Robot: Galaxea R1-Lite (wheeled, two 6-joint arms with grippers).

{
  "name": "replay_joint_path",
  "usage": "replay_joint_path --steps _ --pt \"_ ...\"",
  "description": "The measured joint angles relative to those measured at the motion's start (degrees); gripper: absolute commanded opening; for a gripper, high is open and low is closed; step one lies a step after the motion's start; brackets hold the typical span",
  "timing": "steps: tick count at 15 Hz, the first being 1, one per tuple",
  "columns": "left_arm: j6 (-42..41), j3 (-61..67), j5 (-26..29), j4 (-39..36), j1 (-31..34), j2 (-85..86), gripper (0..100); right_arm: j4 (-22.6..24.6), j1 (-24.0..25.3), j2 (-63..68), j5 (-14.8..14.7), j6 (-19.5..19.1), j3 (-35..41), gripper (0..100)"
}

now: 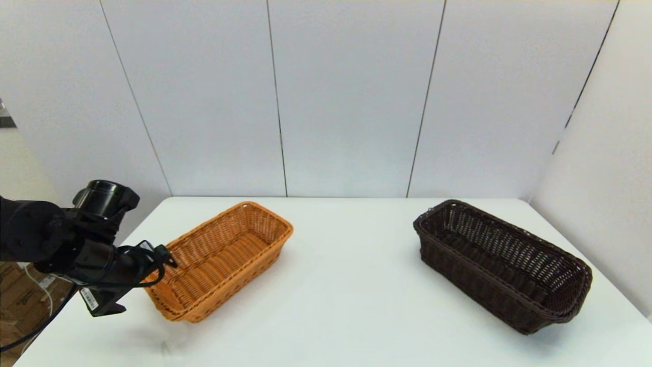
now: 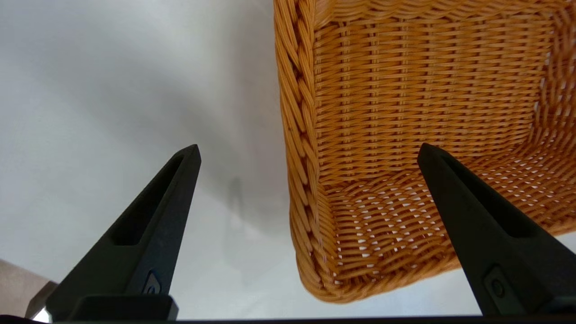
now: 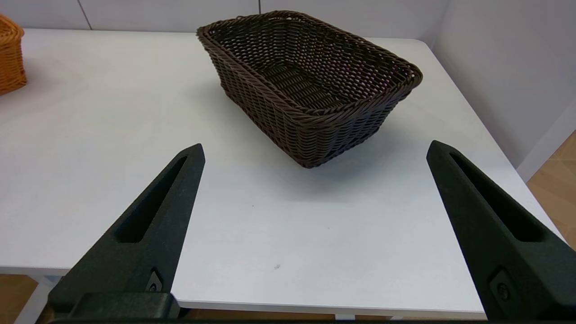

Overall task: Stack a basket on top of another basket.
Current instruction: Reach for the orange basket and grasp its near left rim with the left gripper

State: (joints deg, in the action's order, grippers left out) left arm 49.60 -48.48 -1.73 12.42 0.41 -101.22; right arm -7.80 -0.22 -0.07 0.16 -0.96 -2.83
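Left tool (image 2: 308, 150), fingers apart, straddles the near corner rim of the orange-tan basket (image 1: 224, 260); dark brown basket (image 1: 501, 262) sits well apart at right. Risk: shallow corner grip tips it. Right tool (image 3: 315, 148) spread, idle

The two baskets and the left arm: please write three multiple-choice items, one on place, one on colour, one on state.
1. Where on the white table does the dark brown basket stand?
A. on the robot's right
B. on the robot's left
C. inside the other basket

2. What colour is the basket near the left gripper?
A. green
B. orange-tan
C. white

3. How do the left gripper's jaws stand?
A. shut on the rim
B. shut on nothing
C. open

Answers:
1 A, it stands at the right in the head view.
2 B, the orange-tan basket fills the right half of the left wrist view.
3 C, the jaws stand wide apart, one at each side of the braided rim, not touching it.
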Motion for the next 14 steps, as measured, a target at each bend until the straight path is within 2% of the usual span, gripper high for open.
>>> replay_joint_path --steps 6,9,10,14 --pt "0.1 -1.4 3.9 -0.1 0.5 -6.9 100 0.0 0.0 0.0 0.0 0.0 0.0 100" --pt "0.1 -1.9 8.6 -0.1 2.6 -10.7 100 0.0 0.0 0.0 0.0 0.0 0.0 100" --pt "0.1 -2.1 9.3 -0.1 3.2 -11.7 0 0.0 0.0 0.0 0.0 0.0 0.0 100" --pt "-0.3 -2.6 9.5 -0.1 3.7 -13.0 0 0.0 0.0 0.0 0.0 0.0 0.0 100"
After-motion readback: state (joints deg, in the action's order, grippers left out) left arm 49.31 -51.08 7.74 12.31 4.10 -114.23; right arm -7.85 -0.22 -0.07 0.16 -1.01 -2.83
